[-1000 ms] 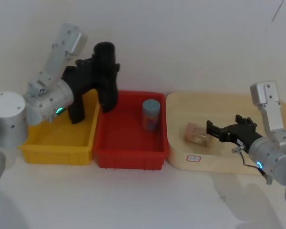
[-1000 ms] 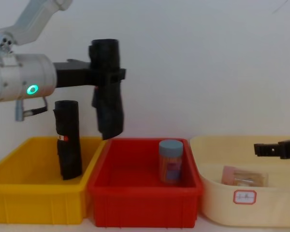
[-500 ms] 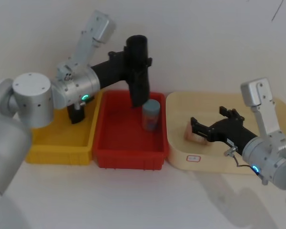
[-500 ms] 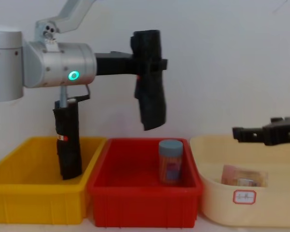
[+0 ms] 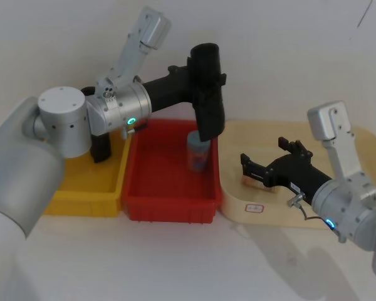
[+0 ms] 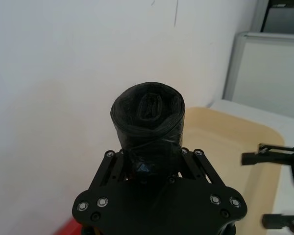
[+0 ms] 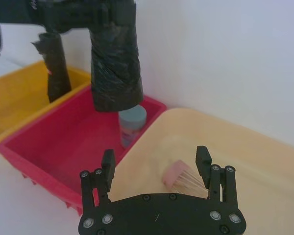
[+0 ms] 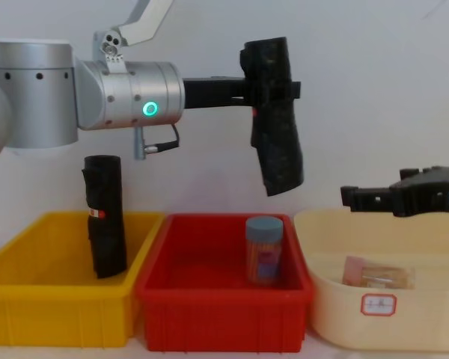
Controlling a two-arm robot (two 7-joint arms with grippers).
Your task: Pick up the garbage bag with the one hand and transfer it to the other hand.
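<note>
Green-ringed arm's long black gripper (image 8: 271, 90) clamps the tall black crinkly-plastic garbage bag roll (image 8: 279, 153) near its top. Blue-ringed arm's black gripper (image 5: 244, 168), spread wide, sits well apart, lower; pinching only the soft tail risks dropping it onto the blue-lidded jar (image 8: 264, 250) beneath.

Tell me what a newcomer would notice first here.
A black garbage bag hangs high over the red bin, clamped in the left tool. The right tool hovers open above the cream tray, pointing towards it. A second black roll stands in the yellow bin.
</note>
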